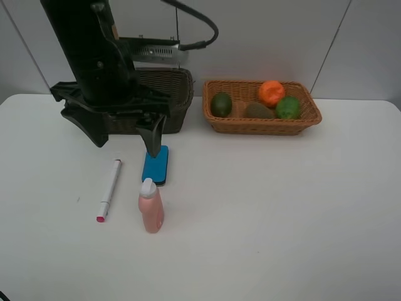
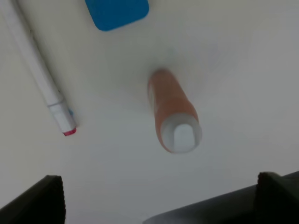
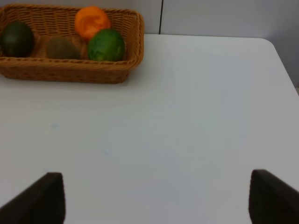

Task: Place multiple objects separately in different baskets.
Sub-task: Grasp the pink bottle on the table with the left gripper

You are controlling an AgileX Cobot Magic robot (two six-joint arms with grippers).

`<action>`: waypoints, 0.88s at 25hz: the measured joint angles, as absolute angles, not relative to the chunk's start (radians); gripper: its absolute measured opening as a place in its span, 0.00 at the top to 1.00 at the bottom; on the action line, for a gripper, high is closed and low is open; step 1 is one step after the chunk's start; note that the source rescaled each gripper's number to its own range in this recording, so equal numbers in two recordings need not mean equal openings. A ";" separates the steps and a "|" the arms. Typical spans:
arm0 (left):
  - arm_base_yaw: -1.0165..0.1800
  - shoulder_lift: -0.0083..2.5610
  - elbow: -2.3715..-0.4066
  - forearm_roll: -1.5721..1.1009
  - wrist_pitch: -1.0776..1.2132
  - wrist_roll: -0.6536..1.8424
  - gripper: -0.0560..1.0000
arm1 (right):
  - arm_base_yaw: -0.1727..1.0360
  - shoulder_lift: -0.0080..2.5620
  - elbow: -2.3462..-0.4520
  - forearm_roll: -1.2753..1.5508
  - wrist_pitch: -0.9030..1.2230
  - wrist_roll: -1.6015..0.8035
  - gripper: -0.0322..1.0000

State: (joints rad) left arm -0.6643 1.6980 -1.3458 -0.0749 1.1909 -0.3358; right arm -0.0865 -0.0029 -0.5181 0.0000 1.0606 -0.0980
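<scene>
A: What does the pink bottle (image 1: 151, 213) look like, and where is it?
B: Small, salmon-pink, white cap, standing upright on the white table (image 1: 282, 219). The blue eraser (image 1: 155, 164) lies just behind it and the white marker (image 1: 109, 189), red at the tip, lies flat to its left

A: And the baskets?
B: The dark basket (image 1: 177, 94) sits at the back, partly hidden by the left arm. The light basket (image 1: 263, 127) beside it holds a dark green fruit (image 1: 221, 104), a kiwi (image 1: 258, 111), an orange (image 1: 271, 93) and a brighter green fruit (image 1: 287, 107)

A: The hands?
B: The left hand (image 1: 125, 145) hangs above the marker and eraser, fingers spread wide, released. The right hand (image 3: 159, 198) appears only in its own wrist view, likewise spread and empty, with the light basket ahead of it

A: Anything else one view adds?
B: The left wrist view looks down on the bottle's cap, apart from marker and eraser; only the high view shows the dark basket
</scene>
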 joint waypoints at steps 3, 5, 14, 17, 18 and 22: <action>-0.695 1.698 -1.303 -0.089 1.159 -0.369 0.00 | -0.087 -0.003 -0.518 0.000 1.061 -0.098 0.00; -0.702 1.698 -1.273 -0.097 1.135 -0.395 0.00 | -0.087 -0.003 -0.518 0.000 1.061 -0.098 0.00; -0.716 1.702 -1.125 -0.092 0.972 -0.447 0.00 | -0.087 -0.003 -0.518 0.000 1.061 -0.098 0.00; -0.716 1.728 -1.112 -0.092 0.936 -0.447 0.00 | -0.087 -0.003 -0.518 0.000 1.061 -0.098 0.00; -0.716 1.742 -1.111 -0.093 0.925 -0.447 0.00 | -0.087 -0.003 -0.518 0.000 1.061 -0.098 0.00; -0.716 1.805 -1.108 -0.093 0.851 -0.432 0.00 | -0.087 -0.003 -0.518 0.000 1.061 -0.098 0.00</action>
